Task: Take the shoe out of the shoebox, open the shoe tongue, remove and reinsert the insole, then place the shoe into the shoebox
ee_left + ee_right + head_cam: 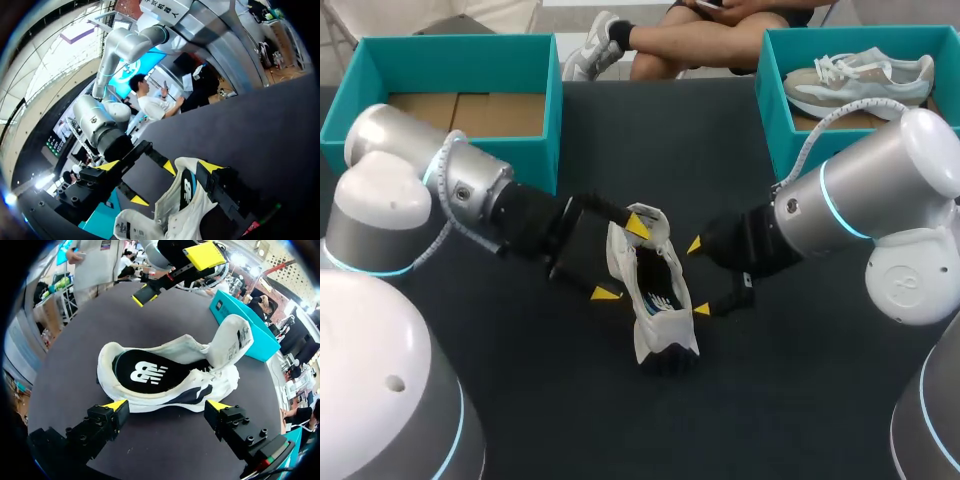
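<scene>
The white sneaker [655,300] lies mid-bench [520,400], tongue [231,340] folded back and black insole [145,371] inside. The left jaws stand open at its 9 o'clock, one tip over its rim. The right jaws gape at its 3 o'clock, just clear. An empty teal shoebox [450,50] sits at the bench's 10 o'clock.

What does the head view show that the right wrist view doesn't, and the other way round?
Only the head view: a second shoe lying in the right shoebox, and the bare cardboard floor of the left shoebox. Only the right wrist view: the label inside the lifted tongue. Both: the white shoe on the dark table, its black insole in place, the left pincer and right pincer open on either side.
</scene>
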Available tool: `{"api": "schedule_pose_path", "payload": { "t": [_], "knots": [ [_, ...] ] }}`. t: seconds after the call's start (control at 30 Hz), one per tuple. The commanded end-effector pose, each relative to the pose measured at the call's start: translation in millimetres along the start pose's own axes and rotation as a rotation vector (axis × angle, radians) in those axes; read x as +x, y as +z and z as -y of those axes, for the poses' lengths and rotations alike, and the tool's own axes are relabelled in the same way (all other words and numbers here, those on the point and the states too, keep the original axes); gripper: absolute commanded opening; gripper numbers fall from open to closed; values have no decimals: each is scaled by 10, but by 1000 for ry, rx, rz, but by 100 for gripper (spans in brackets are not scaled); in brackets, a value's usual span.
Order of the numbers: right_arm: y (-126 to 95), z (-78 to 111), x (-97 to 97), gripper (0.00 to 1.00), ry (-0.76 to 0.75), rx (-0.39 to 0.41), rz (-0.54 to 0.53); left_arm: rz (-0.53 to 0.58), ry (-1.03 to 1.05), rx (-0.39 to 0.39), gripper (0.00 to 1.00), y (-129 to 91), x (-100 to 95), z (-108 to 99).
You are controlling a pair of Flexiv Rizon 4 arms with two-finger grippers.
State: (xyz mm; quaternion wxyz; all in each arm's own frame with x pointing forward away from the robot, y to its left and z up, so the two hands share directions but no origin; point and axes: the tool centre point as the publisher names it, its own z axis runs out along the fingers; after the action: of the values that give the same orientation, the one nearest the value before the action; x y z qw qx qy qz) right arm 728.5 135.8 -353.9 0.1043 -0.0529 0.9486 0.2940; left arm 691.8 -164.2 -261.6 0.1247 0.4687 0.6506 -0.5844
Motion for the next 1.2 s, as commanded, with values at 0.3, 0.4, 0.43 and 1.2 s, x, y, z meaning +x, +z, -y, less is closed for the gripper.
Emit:
{"api": "schedule_pose_path", "payload": {
  "t": [0.3,0.4,0.43,1.2],
  "knots": [
    [-759,206,-210,100,2,64,-61,-99,-1,7,100,-35,-65,-31],
    [-1005,205,-285,100,-3,61,-67,-99,-1,7,100,-35,-65,-31],
    [-1090,200,-305,100,-2,53,-72,-99,-1,7,100,-35,-65,-31],
    [-1670,214,-404,100,-9,59,-86,-613,-95,-82,100,-302,-462,-87]
  ]
}}
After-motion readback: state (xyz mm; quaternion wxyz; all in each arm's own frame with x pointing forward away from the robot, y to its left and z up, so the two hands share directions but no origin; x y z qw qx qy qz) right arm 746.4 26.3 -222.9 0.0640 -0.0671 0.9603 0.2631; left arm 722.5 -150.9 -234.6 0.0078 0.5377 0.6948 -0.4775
